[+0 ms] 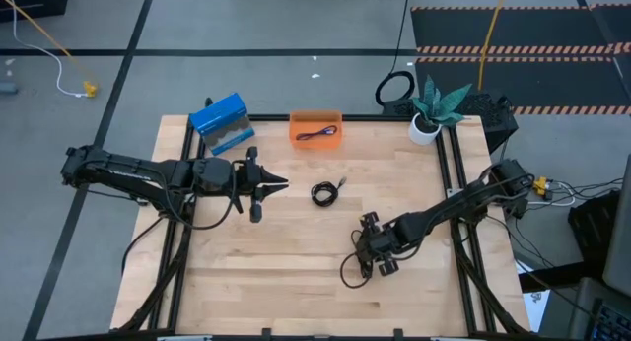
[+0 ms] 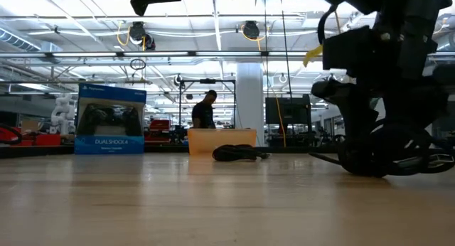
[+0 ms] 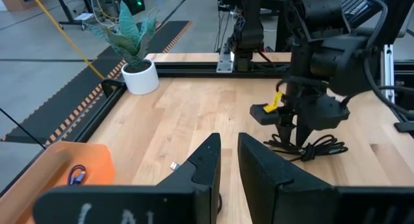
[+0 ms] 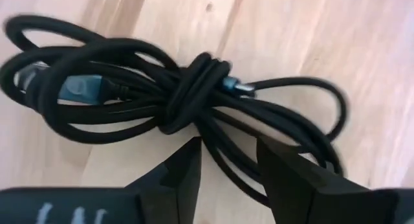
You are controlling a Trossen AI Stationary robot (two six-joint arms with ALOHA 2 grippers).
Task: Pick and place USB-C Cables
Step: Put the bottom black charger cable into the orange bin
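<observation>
The loose black tangle lies flat on the wood near the table's right front. My right gripper points down over it, open, with strands running between its fingers. The tight black coil lies flat at mid-table. The purple-blue cable rests inside the orange tray at the far edge. My left gripper hovers left of the coil, shut but for a slit, holding nothing. My right gripper comes at the loose black tangle from above, pointing down, its open fingers on either side of some strands. The tangle lies on the table. I cannot tell whether the fingers touch the cable.
A blue DualShock box stands at the far left next to the orange tray. A potted plant sits at the far right corner. Bare wood stretches across the near half. A person stands far behind the table.
</observation>
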